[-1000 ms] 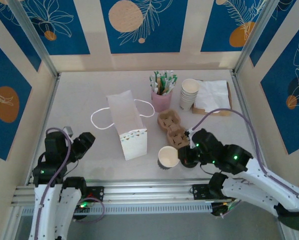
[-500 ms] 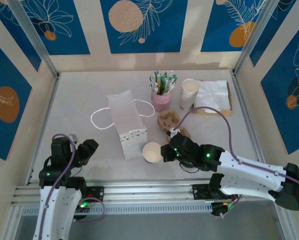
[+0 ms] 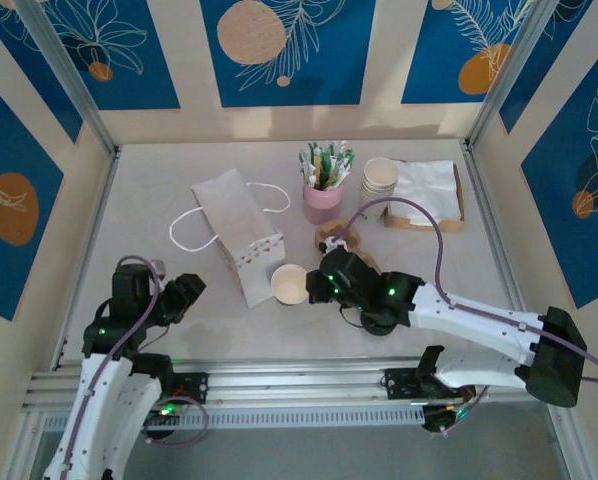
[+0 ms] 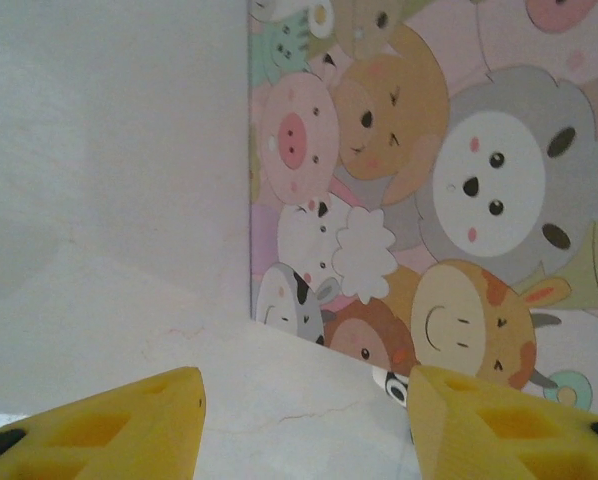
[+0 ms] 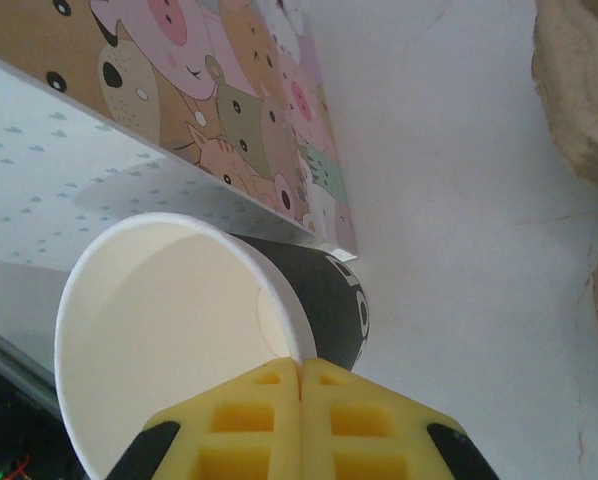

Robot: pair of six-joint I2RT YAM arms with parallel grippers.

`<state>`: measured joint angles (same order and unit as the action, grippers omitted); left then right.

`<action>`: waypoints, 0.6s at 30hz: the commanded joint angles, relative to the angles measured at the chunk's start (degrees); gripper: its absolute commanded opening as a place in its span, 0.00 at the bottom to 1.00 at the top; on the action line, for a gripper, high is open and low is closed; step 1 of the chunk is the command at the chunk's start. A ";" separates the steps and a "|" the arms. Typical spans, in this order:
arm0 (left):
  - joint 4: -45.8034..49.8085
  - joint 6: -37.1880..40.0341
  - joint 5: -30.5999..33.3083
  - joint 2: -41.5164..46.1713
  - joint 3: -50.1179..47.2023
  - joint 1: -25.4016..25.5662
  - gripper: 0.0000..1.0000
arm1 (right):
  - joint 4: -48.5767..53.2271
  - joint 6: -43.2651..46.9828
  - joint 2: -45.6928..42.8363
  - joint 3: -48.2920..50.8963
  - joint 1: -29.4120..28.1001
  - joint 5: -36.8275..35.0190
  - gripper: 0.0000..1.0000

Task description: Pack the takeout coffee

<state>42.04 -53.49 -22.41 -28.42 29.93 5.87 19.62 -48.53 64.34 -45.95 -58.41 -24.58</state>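
The takeout coffee (image 3: 288, 284) is a lidless paper cup, cream inside and black outside. My right gripper (image 3: 314, 288) is shut on its rim and holds it just right of the white paper bag (image 3: 234, 235). In the right wrist view the yellow fingers (image 5: 249, 420) pinch the cup wall (image 5: 169, 330), with the bag's cloud-dotted white side (image 5: 229, 90) right behind it. My left gripper (image 3: 182, 293) sits low at the near left, open, with nothing between its fingers. In its own view it (image 4: 304, 410) faces the bag's printed side (image 4: 429, 200).
A brown pulp cup tray (image 3: 334, 232) lies partly under the right arm and shows at the edge of the right wrist view (image 5: 579, 100). Behind stand a pink cup of straws (image 3: 322, 200), stacked cream cups (image 3: 379, 180) and napkins (image 3: 426, 190).
My right arm has carried the cup leftward up to the bag. The bag has shifted left and turned. The left gripper has moved a little right and its jaws have narrowed slightly.
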 commanded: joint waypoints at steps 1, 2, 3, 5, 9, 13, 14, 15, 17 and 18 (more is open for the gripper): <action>-3.98 0.13 0.63 -1.03 -1.39 2.66 0.56 | -1.75 -1.34 1.31 -2.99 1.91 1.06 0.00; -4.73 -0.30 1.08 -1.40 -1.83 3.59 0.56 | -1.31 -1.78 1.93 -3.84 2.61 1.42 0.00; -5.50 -0.67 1.43 -1.69 -2.17 4.49 0.56 | -1.00 -1.83 2.53 -4.49 3.05 1.47 0.00; -6.95 -1.49 2.38 -2.28 -2.88 6.60 0.56 | -0.12 -1.70 3.69 -6.01 3.39 1.44 0.00; -8.37 -2.54 4.53 -3.11 -3.73 9.93 0.56 | 7.61 -2.90 5.67 -9.27 3.73 0.82 0.00; -8.65 -2.73 5.91 -3.16 -4.25 11.42 0.56 | 18.70 -5.00 6.39 -11.85 3.76 -0.06 0.00; -8.56 -2.74 6.35 -3.13 -4.35 11.44 0.56 | 20.74 -5.93 6.20 -11.92 3.77 0.02 0.00; -8.43 -2.89 6.86 -3.06 -4.43 11.52 0.56 | 22.25 -6.57 5.91 -11.77 3.75 0.21 0.00; -8.01 -3.64 8.02 -3.04 -4.58 11.46 0.57 | 24.09 -7.77 4.87 -10.82 3.82 1.00 0.00; -8.26 -3.77 8.09 -3.12 -4.70 11.52 0.57 | 24.44 -8.35 4.39 -10.21 3.75 1.33 0.00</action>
<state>34.83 -55.96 -16.60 -31.68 26.17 16.80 37.36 -53.65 70.57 -56.38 -54.83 -23.79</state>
